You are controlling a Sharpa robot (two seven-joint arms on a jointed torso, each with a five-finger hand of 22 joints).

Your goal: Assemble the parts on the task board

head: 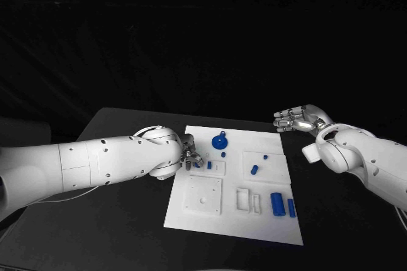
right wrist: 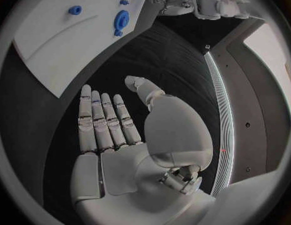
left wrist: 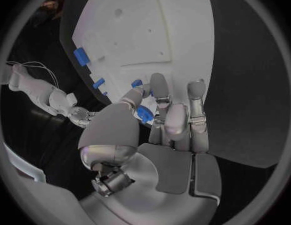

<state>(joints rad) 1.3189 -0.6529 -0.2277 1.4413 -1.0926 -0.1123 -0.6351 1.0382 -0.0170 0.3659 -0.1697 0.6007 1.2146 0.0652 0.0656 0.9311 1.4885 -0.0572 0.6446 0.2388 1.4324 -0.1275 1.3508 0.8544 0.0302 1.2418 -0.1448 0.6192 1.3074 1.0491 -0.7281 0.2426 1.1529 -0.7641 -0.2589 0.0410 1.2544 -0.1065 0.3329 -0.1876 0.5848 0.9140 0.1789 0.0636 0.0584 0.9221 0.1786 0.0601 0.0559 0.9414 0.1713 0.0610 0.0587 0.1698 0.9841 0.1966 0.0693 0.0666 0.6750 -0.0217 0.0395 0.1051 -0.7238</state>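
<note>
Black table (head: 110, 224) under a dark backdrop carries one white task board (head: 254, 224), a rectangular plate at the table's middle; bare black surface runs along all of the board's sides in the head view.

Parts counted in the head view: one round blue part with a small tab (head: 220, 143) near the board's far edge; one tiny blue piece (head: 224, 154) just below it; one blue peg (head: 255, 169) and one smaller blue bit (head: 265, 157) on a raised white square toward the right side; two blue cylinders, the thicker (head: 276, 203) and the thinner (head: 292, 207), lying side by side near the board's right edge; one short blue piece (head: 209, 164) beside the left hand. Three white raised blocks occupy the near half: a large square (head: 204, 196), and two narrow slotted ones (head: 243, 199) and (head: 256, 202).

Left hand (head: 188, 158) rests over the board's left edge; in the left wrist view its thumb and fingers (left wrist: 159, 96) pinch a small blue part (left wrist: 144, 113) over the white plate.

Right hand (head: 296, 119) hangs above bare table beyond the board's far right corner, well apart from every part; in the right wrist view its fingers (right wrist: 103, 120) lie straight and side by side, thumb set away, holding nothing.
</note>
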